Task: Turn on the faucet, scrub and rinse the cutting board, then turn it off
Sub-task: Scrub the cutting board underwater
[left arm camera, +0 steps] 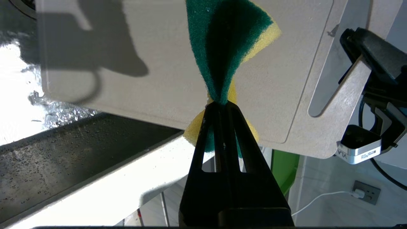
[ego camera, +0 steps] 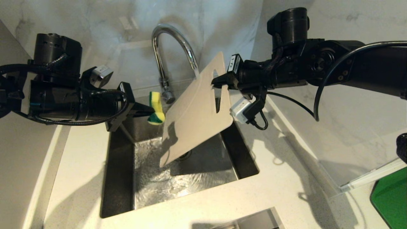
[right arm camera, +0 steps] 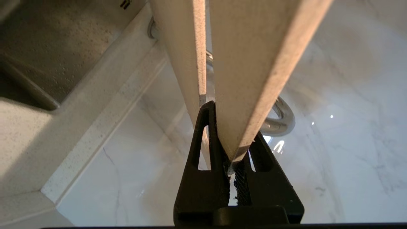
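Water seems to run from the faucet (ego camera: 173, 47), because the sink (ego camera: 152, 178) bottom is wet and shining and a pale stream meets the top edge of the board (ego camera: 194, 111) under the spout. The right gripper (ego camera: 219, 82) is closed on the thin strip of the board beside the handle slot, at its upper end, and holds the board in the air over the sink. The board is tilted: its long axis goes from the spout, high and far, down toward the near left of the sink, and its broad face is turned to the robot's left. The left gripper (ego camera: 148, 112) is shut tight on the sponge (ego camera: 156, 108), which is pinched in the middle, so it spreads out above and below the jaws. The sponge is just beside the left long edge of the board, near its lower end; I cannot tell if it touches. In the left wrist view the yellow side of the sponge (left arm camera: 222, 57) points at the face of the board (left arm camera: 143, 63). I judge the step is scrubbing. The left arm is nearer, so the coming move should push the sponge toward the right onto this face and slide it along the long axis.
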